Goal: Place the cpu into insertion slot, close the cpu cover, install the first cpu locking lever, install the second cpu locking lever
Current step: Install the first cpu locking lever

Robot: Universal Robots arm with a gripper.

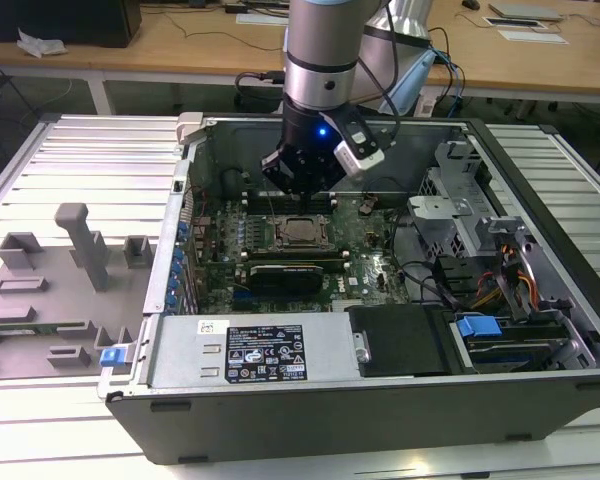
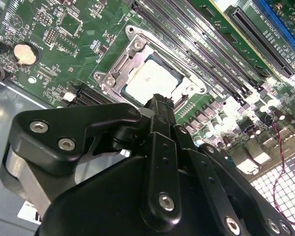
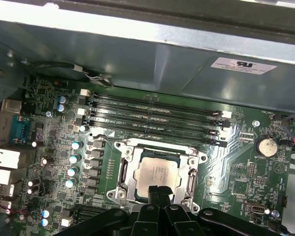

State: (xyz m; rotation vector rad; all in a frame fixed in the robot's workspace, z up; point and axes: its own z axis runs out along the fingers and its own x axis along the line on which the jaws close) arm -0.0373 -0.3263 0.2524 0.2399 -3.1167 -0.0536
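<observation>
The cpu (image 3: 157, 172) (image 2: 148, 81) lies flat in the insertion slot (image 1: 300, 233), its pale metal top showing. Around it the silvery cpu cover (image 3: 124, 169) (image 2: 119, 69) lies down over the chip's edges. A thin wire lever (image 3: 108, 135) runs along one side of the slot. My gripper (image 3: 160, 192) (image 2: 161, 104) (image 1: 302, 188) hangs just above the slot's edge, fingers pressed together and holding nothing.
Long black memory slots (image 3: 152, 115) run beside the socket on the green motherboard (image 1: 370, 262). The case's metal wall (image 3: 137, 59) stands close behind them. A drive cage (image 1: 460, 205) and cables sit at the exterior view's right, and a grey fixture tray (image 1: 50, 290) lies outside the case at its left.
</observation>
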